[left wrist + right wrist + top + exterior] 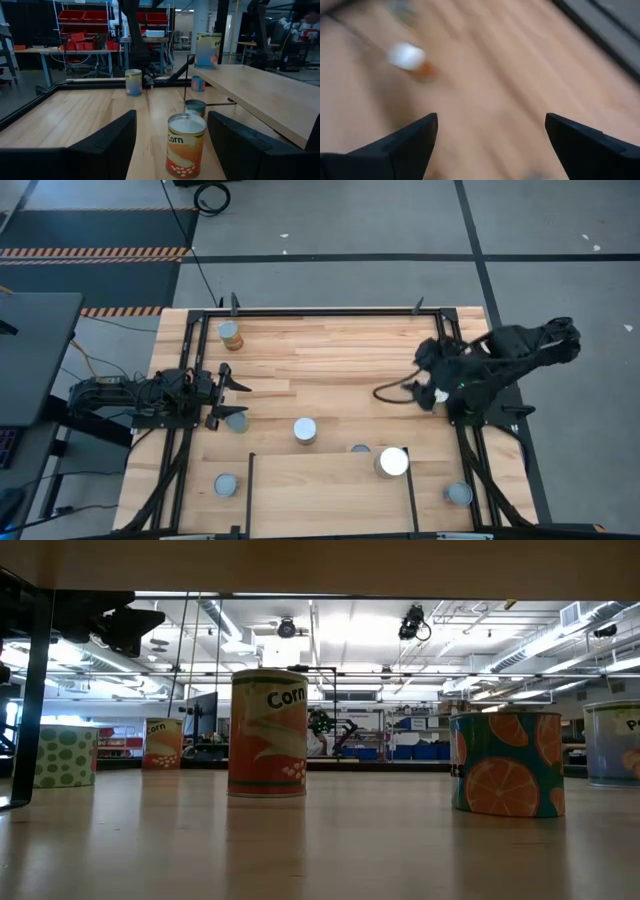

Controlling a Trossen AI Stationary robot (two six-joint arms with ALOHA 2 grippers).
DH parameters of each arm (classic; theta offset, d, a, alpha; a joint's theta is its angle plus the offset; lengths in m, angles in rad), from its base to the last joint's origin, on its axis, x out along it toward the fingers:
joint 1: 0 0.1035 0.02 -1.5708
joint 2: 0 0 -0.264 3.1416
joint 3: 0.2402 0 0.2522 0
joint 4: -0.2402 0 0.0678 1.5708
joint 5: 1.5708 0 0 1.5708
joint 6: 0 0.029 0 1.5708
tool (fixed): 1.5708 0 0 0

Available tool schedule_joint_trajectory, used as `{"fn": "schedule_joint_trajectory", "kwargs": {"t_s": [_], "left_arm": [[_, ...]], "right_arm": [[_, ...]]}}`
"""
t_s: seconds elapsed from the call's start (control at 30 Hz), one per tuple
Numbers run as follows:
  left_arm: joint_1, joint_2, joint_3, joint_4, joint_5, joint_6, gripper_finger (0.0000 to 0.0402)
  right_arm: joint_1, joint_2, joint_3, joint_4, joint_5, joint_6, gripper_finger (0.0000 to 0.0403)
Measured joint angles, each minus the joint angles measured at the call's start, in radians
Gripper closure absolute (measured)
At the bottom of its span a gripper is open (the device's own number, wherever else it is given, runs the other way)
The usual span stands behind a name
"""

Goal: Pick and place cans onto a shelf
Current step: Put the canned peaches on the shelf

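A: Where is the corn can (185,145) sitting?

B: Upright on the table (330,350), just ahead of the left gripper (172,145), whose fingers are standing spread either side of its line. The shelf (330,490) is lying beyond it.

A: And the right gripper (490,145)?

B: It is hovering spread wide over bare wood, pinching nothing.

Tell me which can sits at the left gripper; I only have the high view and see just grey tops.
Observer: The left wrist view shows an upright orange Corn can framed between the open fingers of the left gripper, not gripped.
Operator: Is the right gripper carrying anything?
Observer: No. In its own wrist view the right gripper is open, with only bare tabletop between its fingers.
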Motion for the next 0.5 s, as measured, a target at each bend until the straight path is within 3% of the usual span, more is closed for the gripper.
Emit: {"fn": "schedule_joint_trajectory", "kwargs": {"t_s": [0.1,0.33,0.5], "left_arm": [[0.000,0.000,0.000,0.000,0.000,0.000,0.0152],[0.000,0.000,0.000,-0.001,0.000,0.000,0.0152],[0.000,0.000,0.000,-0.005,0.000,0.000,0.0152]], "right_arm": [[-0.080,-0.002,-0.003,-0.146,-0.043,-0.052,0.0022],[-0.299,-0.023,-0.146,-0.099,-0.229,-0.066,0.0011],[-0.367,-0.037,-0.274,-0.125,-0.267,-0.020,0.0011]]}}
